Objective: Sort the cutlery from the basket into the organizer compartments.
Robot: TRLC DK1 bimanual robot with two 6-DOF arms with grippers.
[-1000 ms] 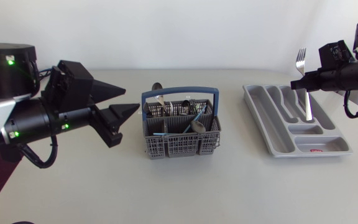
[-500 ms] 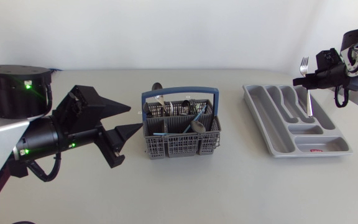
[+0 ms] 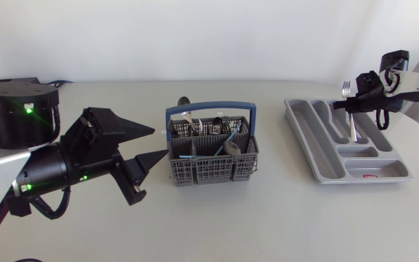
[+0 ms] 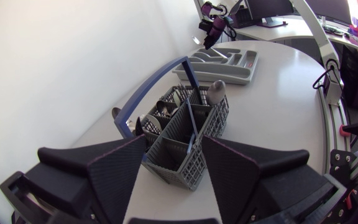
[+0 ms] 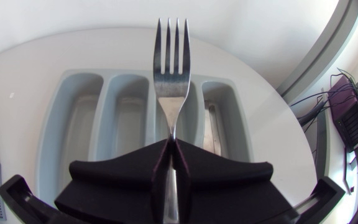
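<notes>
Fork pinched by its handle between both fingers of the right tool, fingers closed hard on it, tines pointing straight out ahead. From the wrist, long axis of the fork parallel to the long slots of the organizer beneath, apparently lined up with the third slot counting from the basket side.

From overhead, all of this at upper right of the frame: fork close to upright, tines up, handle tip hanging down into the organizer's long slots. Touching the floor or just clear of it, cannot tell.

Judging by that, little turning needed for the coming move, since the heading matches the slot. Mainly a matter of lowering and tipping from upright to flat along the slot before letting go. Risk of the handle catching on a divider if tipped askew.

Right arm plainly the nearer one. Left tool at lower left, spread wide and holding nothing, pointing at the basket in mid-frame, well apart from the organizer, remaining cutlery standing inside.
</notes>
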